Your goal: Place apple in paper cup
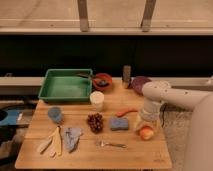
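The apple (146, 133), orange-red with a yellowish patch, lies on the wooden table (130, 152) near its right edge. The gripper (146, 124) hangs at a slight tilt from the white arm (170, 95) and sits right over the apple, at its top. The paper cup (97, 100), short and cream-white, stands upright near the table's middle, in front of the green tray, well to the left of the apple and gripper.
A green tray (66, 86) stands at the back left, an orange-red bowl (102, 80) and purple bowl (139, 82) at the back. A carrot (126, 112), blue sponge (119, 123), grape bunch (95, 122), fork (111, 144), blue cup (55, 114) and cloth with utensils (62, 140) lie around.
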You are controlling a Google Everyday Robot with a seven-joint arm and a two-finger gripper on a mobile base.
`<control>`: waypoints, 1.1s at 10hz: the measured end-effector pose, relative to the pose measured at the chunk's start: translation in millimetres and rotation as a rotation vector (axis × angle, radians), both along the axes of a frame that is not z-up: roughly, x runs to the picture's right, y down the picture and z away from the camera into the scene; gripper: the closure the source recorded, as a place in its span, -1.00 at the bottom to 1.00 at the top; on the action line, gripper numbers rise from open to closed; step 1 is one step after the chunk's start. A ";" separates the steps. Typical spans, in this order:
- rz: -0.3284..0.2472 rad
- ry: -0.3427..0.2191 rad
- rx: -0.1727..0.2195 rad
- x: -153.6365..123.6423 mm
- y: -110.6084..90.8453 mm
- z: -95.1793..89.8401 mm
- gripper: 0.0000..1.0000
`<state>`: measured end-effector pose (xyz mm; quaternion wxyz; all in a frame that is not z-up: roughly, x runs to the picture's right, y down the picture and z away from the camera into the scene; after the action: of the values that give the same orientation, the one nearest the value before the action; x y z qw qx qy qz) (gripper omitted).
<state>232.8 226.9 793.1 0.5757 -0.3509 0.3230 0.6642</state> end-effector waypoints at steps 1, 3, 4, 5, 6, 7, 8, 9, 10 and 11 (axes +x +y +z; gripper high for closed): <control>0.007 -0.005 -0.010 0.5 4.0 0.8 -0.41; 0.019 -0.006 -0.024 1.3 9.9 1.2 -0.41; 0.023 -0.004 -0.030 2.6 12.6 1.1 -0.41; 0.029 -0.002 -0.037 4.1 15.5 1.3 -0.41; 0.033 -0.002 -0.041 5.5 17.7 1.6 -0.38; 0.034 -0.008 -0.042 6.2 18.9 1.7 -0.29; 0.035 -0.010 -0.043 6.3 20.2 2.2 -0.06; 0.035 -0.012 -0.044 5.6 20.5 2.8 0.11; 0.034 -0.014 -0.045 4.5 20.7 3.7 0.30; 0.029 -0.017 -0.046 3.6 21.4 3.9 0.51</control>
<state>236.4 248.2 797.0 0.5606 -0.3744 0.3279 0.6619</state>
